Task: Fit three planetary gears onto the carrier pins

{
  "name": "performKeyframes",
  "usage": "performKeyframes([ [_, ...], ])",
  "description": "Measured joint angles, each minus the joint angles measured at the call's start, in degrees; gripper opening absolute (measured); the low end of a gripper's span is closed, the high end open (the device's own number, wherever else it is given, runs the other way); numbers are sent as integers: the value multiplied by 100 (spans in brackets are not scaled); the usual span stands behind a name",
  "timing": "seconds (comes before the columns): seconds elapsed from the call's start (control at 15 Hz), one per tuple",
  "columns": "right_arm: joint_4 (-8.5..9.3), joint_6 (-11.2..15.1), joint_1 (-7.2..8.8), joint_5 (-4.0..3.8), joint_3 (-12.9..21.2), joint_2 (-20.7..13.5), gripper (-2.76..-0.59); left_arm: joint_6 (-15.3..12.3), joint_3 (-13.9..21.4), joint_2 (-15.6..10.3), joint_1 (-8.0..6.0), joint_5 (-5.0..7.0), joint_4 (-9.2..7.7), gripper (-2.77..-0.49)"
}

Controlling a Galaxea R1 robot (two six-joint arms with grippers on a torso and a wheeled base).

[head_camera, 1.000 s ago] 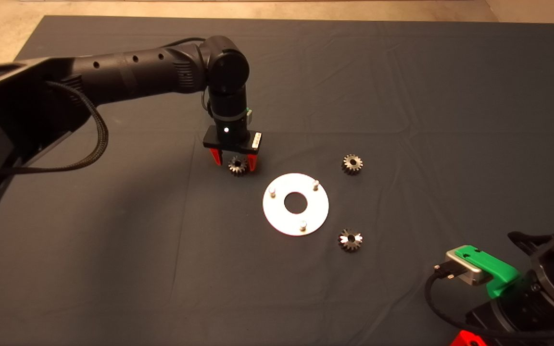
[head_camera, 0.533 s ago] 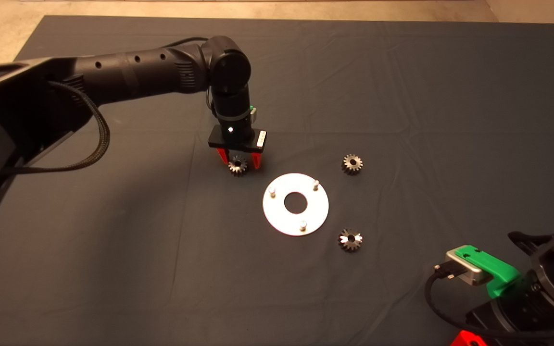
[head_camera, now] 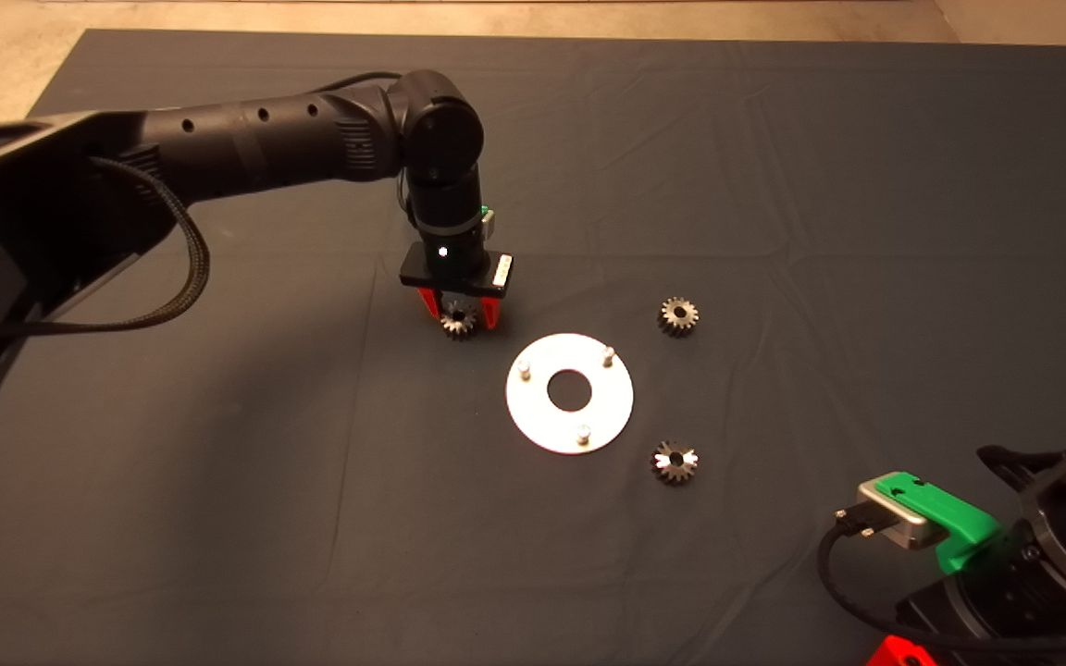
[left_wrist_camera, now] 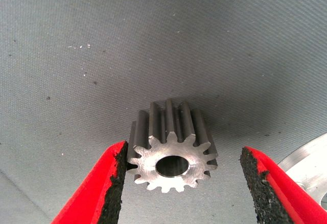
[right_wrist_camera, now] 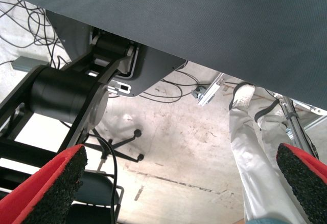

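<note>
Dark cloth is covering the table. Over it the left gripper [left_wrist_camera: 181, 175] is straddling one gear [left_wrist_camera: 172, 152] with fingers [left_wrist_camera: 113, 183] spread, one pad touching its teeth, the other apart. Small, stiff and probably slippery, it wants pinching across the teeth. Since a moment ago the fingers are sitting narrower. Beside it the disc [head_camera: 569, 393] is waiting, pins bare, two gears [head_camera: 677, 316] toward the right. The right gripper [head_camera: 903, 655] is idling at the near right corner, fingers spread.

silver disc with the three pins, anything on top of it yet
Nothing: the flat round silver disc carries only its three bare short silvery pins. The mat beneath it is covered.
</note>
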Motion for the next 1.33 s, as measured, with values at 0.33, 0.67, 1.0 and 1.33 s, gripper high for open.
performKeyframes([
  [0.33,0,0,0,0,0,2,-60,0,32,13,0,2,-2,-191],
  [0.67,0,-2,0,-2,0,0,-60,-2,190,9,0,-2,-4,-191],
  [1.0,0,0,0,-2,0,2,-60,0,190,10,117,-4,-4,-191],
  [1.33,0,-2,0,-5,0,0,-60,0,190,13,163,-9,-4,-191],
])
